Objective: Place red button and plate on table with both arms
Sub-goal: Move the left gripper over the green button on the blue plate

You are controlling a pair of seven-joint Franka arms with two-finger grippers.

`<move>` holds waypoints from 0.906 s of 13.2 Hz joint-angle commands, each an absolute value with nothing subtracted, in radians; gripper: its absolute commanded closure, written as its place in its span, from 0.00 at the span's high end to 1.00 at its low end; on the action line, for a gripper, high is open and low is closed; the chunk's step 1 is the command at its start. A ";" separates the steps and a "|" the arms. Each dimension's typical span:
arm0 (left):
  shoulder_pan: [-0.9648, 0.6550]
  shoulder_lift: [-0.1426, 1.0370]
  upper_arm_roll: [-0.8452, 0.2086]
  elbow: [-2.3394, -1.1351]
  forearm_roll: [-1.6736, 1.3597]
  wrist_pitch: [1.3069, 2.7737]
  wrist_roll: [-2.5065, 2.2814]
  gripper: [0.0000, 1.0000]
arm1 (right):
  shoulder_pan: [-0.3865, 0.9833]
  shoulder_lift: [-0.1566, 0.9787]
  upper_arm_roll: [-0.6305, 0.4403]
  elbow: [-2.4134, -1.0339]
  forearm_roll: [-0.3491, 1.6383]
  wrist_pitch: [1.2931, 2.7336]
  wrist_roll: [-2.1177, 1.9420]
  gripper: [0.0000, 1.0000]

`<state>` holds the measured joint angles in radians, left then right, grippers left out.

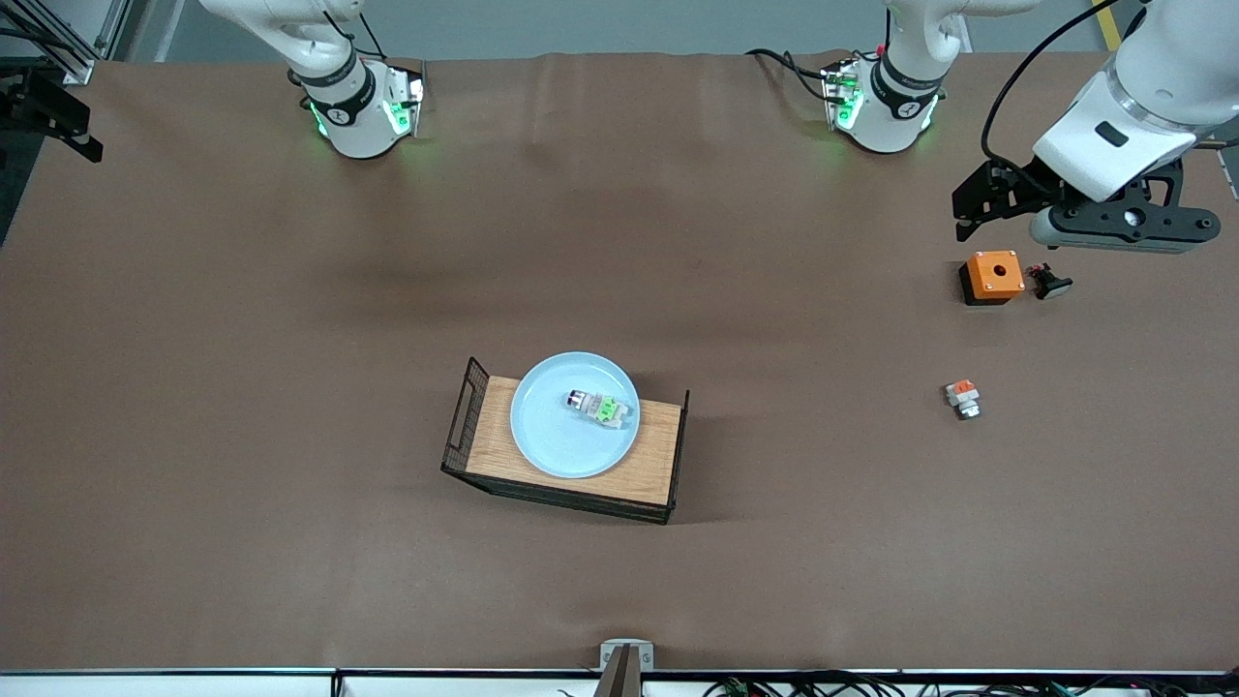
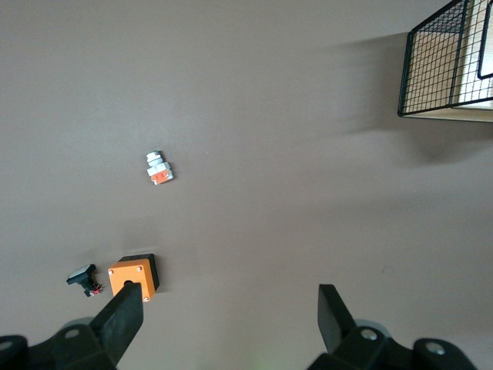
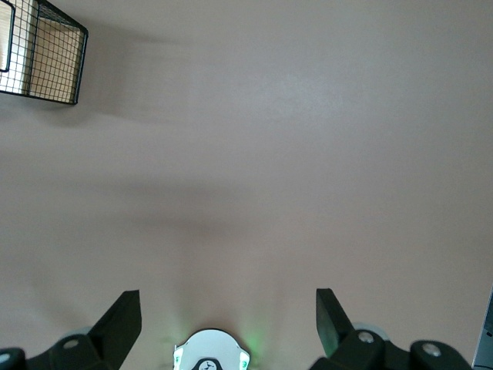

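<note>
The pale blue plate [image 1: 552, 440] lies on a wooden tray [image 1: 650, 455] in the middle of the brown table [image 1: 290, 387]. The red button [image 1: 600, 408], with its green block, lies in the plate. My left gripper [image 1: 968, 208] [image 2: 229, 301] hangs open and empty over the table at the left arm's end, just above the orange box [image 1: 991, 276] [image 2: 132, 277]. My right gripper [image 3: 229, 301] is open and empty above its own base; the front view shows part of it at its left edge. The right wrist view catches one wire end of the tray [image 3: 42, 54].
A small black piece [image 1: 1048, 282] [image 2: 83, 279] lies beside the orange box. A switch piece with an orange block [image 1: 962, 398] [image 2: 159, 167] lies nearer the front camera than the box. The left wrist view shows a wire end of the tray [image 2: 443, 69].
</note>
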<state>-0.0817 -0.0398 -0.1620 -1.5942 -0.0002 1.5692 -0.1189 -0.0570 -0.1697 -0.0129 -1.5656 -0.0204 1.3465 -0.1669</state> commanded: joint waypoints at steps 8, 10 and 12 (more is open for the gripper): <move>-0.083 -0.032 -0.173 -1.603 -0.020 1.569 -0.330 1.00 | -0.055 -0.103 -0.014 -1.543 -0.038 1.336 -0.164 1.00; -0.109 -0.012 -0.178 -1.595 -0.055 1.578 -0.576 1.00 | -0.055 -0.080 -0.015 -1.543 -0.040 1.336 -0.164 1.00; -0.139 0.038 -0.190 -1.553 -0.095 1.580 -0.882 1.00 | -0.055 -0.065 -0.015 -1.543 -0.038 1.344 -0.167 1.00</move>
<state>-0.1149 -0.0103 -0.1774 -1.5975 -0.0645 1.5775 -0.6405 -0.0571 -0.0827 -0.0146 -1.5658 -0.0212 1.3471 -0.1671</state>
